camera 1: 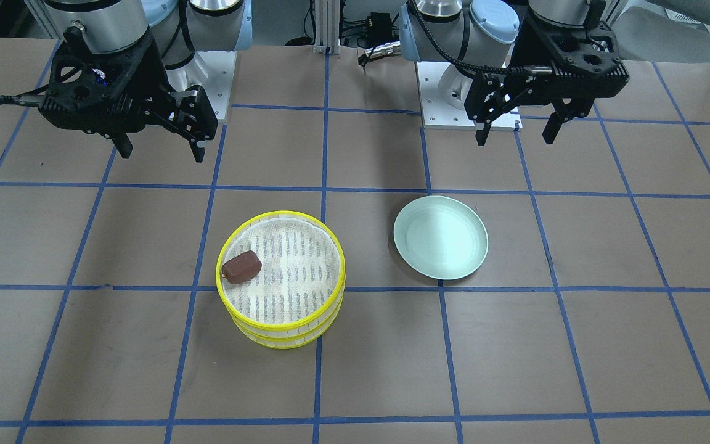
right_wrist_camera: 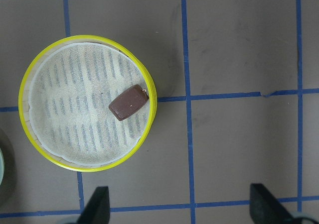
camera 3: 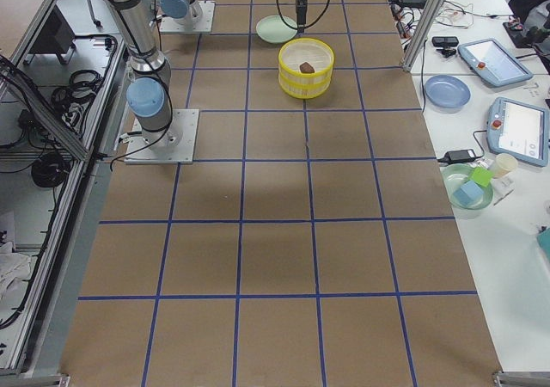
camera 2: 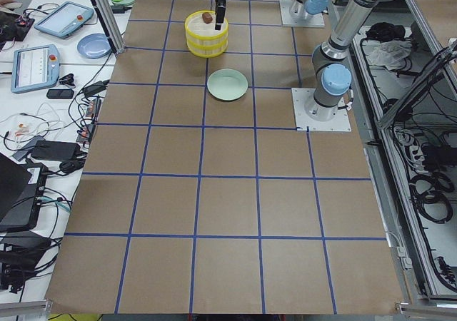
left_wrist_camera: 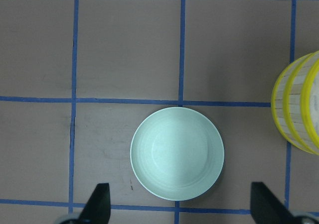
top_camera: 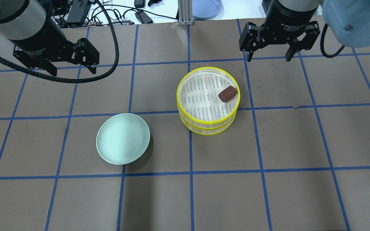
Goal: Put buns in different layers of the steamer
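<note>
Overhead exterior — brown bun (top_camera: 227, 94) lies in upper layer (top_camera: 199, 100) of 2.

You see the desk (top_camera: 268, 144) from over the robot's shoulders and, facing the robot, steeply from across. Two distant end views look along it. Both wrist cameras look straight down from nearer. All six views take in the steamer layers (camera 1: 281, 330).
</note>
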Robot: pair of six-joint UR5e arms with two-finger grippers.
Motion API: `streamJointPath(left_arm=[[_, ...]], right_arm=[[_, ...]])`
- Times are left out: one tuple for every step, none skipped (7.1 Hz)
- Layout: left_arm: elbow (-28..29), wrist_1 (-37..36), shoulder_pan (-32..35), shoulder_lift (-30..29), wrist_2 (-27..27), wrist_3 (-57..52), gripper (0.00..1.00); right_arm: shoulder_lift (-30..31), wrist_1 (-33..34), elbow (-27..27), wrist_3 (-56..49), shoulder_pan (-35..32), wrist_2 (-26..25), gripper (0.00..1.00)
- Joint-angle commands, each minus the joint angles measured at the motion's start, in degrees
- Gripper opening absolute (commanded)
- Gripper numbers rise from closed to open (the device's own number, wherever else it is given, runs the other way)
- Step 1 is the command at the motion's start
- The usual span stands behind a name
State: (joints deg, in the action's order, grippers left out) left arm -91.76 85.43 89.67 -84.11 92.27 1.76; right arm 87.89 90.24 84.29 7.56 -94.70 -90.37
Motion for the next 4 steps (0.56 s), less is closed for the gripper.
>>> streamJointPath(left_arm=[[0.0,0.0,0.0,0.1,0.0,0.0,1.0],[-0.1,0.0,0.1,-0.1,0.0,0.1,1.0],[0.0,-0.1,-0.1,-0.1,-0.1,0.0,1.0],[-0.1,0.0,0.0,0.0,-0.1,0.0,1.0]], right_arm=[[0.0,0.0,0.0,0.0,0.0,0.1,1.0],[0.0,0.0,0.0,0.0,0.0,0.2,1.0],[0.0,0.1,0.0,0.0,0.0,0.1,1.0],[0.0,0.2,0.0,0.0,0.0,0.2,1.0]])
